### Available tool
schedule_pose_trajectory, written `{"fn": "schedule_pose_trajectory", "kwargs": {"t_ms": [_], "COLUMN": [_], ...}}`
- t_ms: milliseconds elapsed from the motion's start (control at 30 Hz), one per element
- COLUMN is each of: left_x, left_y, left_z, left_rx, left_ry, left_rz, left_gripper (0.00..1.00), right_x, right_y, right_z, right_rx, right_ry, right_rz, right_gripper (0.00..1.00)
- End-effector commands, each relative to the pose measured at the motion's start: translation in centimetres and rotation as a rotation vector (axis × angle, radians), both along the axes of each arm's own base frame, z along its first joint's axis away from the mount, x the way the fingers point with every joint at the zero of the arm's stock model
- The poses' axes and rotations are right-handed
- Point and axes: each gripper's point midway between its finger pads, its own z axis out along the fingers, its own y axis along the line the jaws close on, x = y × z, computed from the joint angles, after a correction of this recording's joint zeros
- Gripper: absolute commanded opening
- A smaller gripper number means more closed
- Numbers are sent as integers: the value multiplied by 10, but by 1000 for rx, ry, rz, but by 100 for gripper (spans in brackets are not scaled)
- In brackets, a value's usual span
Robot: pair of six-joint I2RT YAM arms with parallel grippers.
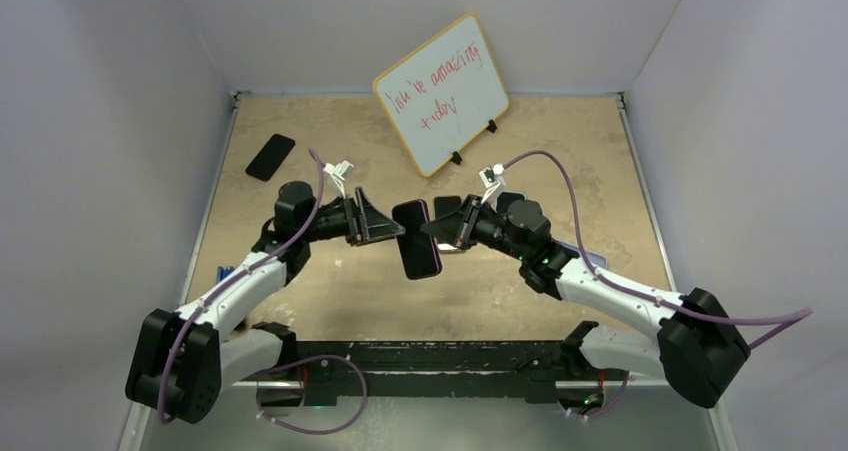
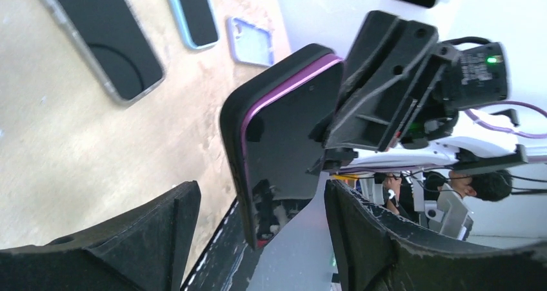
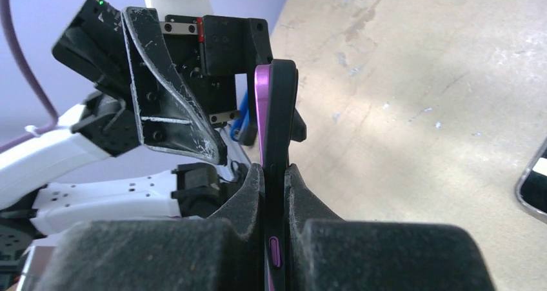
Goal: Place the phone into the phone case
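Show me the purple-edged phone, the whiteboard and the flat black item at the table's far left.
purple-edged phone (image 1: 416, 245), top external view, middle of its dark face.
whiteboard (image 1: 440, 93), top external view, centre of the white panel.
flat black item (image 1: 270, 157), top external view, middle of its top face.

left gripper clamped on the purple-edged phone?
No. The left wrist view shows the left gripper spread wide open, not pressed on the phone; only the right gripper pinches it.
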Motion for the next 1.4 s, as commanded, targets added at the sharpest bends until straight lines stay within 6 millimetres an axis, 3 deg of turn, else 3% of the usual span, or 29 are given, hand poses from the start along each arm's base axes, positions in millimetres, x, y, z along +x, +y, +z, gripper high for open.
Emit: {"fn": "schedule_pose_trajectory", "kwargs": {"t_ms": [0,133,533,800,867,933,1067,1167,1267,1367], "left_x": [-5,-9,-16,-22,-22,-23,-24,-24,-23,-21], "left_y": [-5,-6,-18,-19,-19,-18,-18,-17,-17,-19], "left_z": [47,50,62,74,76,78,86,91,94,93], "left_rx": [-178,-250,-347,-400,-405,-416,-436,-448,-451,-447], "left_ry": [-125,-126,-167,-206,-221,-230,-259,-282,-292,-294], "left_rz": [-25,-34,-80,-108,-111,-114,-117,-120,-116,-119], "left_gripper": [71,69,58,20,7,0,0,0,0,0], "right_x": [-4,-8,-7,-11,-13,-19,-32,-43,-51,-60], "right_y": [3,1,11,15,15,15,12,8,6,6], "right_z": [63,75,76,65,61,57,45,35,27,24], "right_rx": [212,265,296,281,265,242,190,166,140,129], "right_ry": [-117,-140,-97,-56,-56,-58,-61,-50,-39,-44], "right_rz": [16,19,60,91,102,134,185,220,255,303], "right_gripper": [0,0,0,1,9,21,53,70,75,71]}}
